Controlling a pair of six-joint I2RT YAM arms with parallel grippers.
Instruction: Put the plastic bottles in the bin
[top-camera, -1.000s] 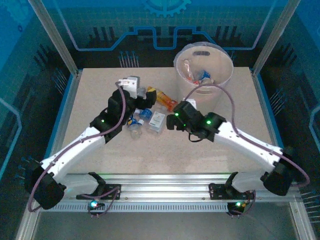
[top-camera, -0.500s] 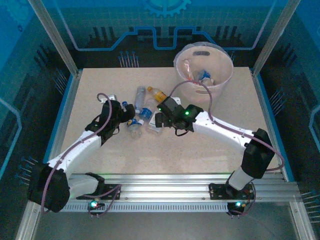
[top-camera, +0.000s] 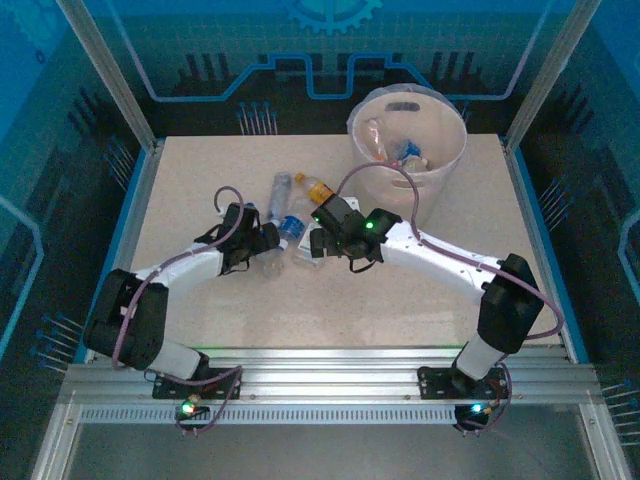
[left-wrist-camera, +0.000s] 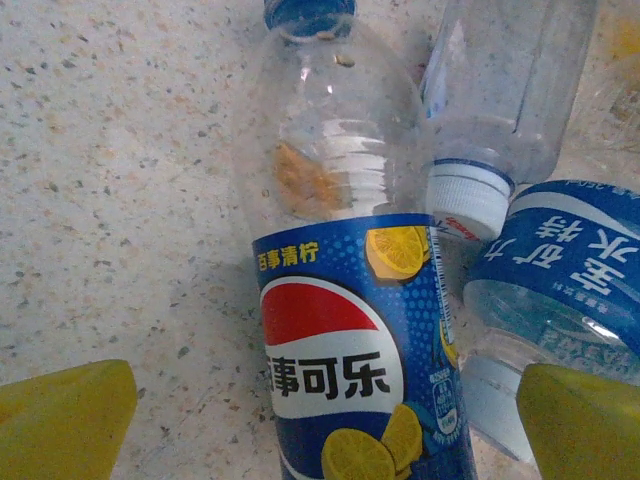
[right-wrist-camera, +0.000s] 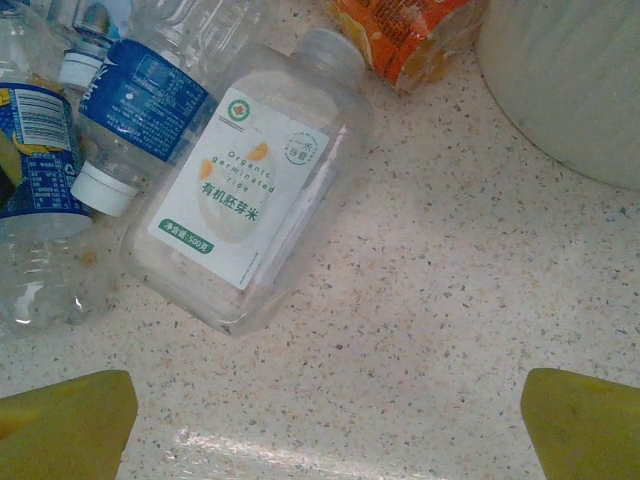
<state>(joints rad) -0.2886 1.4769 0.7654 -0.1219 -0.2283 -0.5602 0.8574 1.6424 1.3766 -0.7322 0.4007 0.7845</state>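
Plastic bottles (top-camera: 285, 225) lie in a loose group on the table (top-camera: 200, 180), near its middle; a few more bottles (top-camera: 398, 150) are already inside the bin (top-camera: 440, 185). The bin stands at the far edge of the table, to the right of the group. The left gripper (left-wrist-camera: 320, 425) hangs low over the left side of the group, its jaws wide apart and holding nothing. Between its yellow fingertips (left-wrist-camera: 60, 420) lies a clear bottle with a blue Pepsi label (left-wrist-camera: 345, 340), and just beside it on the right are a white-capped bottle (left-wrist-camera: 500, 110) and a blue-labelled bottle (left-wrist-camera: 550, 265). The right gripper (right-wrist-camera: 325, 425) is also wide apart and empty, above the right side of the group. Ahead of it a squarish clear bottle with a white label (right-wrist-camera: 240, 190) lies flat on the table. An orange-labelled bottle (right-wrist-camera: 410, 30) lies further on, near the bin wall.
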